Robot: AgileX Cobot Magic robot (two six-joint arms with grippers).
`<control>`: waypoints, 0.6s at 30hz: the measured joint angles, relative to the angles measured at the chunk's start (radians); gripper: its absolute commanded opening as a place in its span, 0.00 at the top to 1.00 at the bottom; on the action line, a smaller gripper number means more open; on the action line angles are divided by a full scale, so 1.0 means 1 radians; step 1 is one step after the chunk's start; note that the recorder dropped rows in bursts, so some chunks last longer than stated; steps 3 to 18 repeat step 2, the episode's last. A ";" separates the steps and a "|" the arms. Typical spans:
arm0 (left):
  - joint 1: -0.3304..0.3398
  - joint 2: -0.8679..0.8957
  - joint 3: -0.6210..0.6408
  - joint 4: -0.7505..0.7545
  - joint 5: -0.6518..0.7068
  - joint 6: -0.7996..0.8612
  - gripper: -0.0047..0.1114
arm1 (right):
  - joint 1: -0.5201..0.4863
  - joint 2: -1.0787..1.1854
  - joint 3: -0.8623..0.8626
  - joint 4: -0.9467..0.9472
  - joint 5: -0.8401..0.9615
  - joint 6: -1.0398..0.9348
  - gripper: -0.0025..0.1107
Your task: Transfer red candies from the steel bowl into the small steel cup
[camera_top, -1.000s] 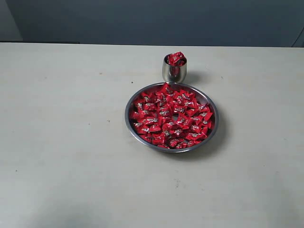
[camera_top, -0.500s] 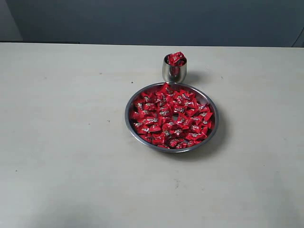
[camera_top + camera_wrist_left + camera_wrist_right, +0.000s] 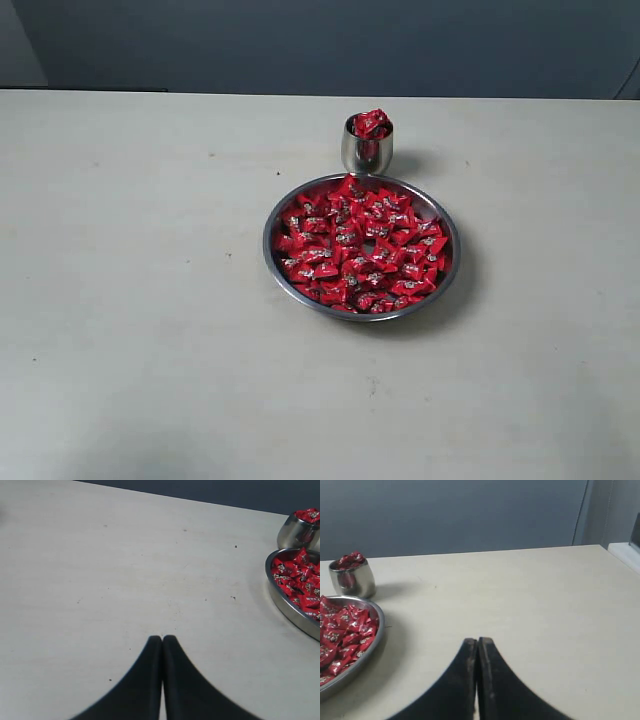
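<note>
The steel bowl (image 3: pixel 280 215) sits mid-table, filled with red candies (image 3: pixel 360 250). Just behind it stands the small steel cup (image 3: pixel 367 152), heaped with red candies (image 3: pixel 371 123) above its rim. Neither gripper shows in the exterior view. In the left wrist view my left gripper (image 3: pixel 162 638) is shut and empty over bare table, with the bowl (image 3: pixel 285 602) and cup (image 3: pixel 295 532) well off to its side. In the right wrist view my right gripper (image 3: pixel 478 641) is shut and empty, apart from the bowl (image 3: pixel 367 652) and cup (image 3: pixel 352 580).
A pale tabletop (image 3: pixel 130 250) spreads wide on both sides of the bowl. A dark blue-grey wall (image 3: pixel 320 45) runs behind the far edge. The table's corner and a pale ledge (image 3: pixel 625 552) show in the right wrist view.
</note>
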 measured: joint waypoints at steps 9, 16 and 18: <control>0.000 0.000 0.000 0.000 0.000 0.000 0.96 | 0.000 0.000 0.000 0.000 0.000 0.000 0.97; 0.000 0.000 0.000 0.000 0.000 0.000 0.96 | 0.000 0.000 0.000 0.000 0.000 0.000 0.97; 0.000 0.000 0.000 0.000 0.000 0.000 0.96 | 0.000 0.000 0.000 0.000 0.000 0.000 0.97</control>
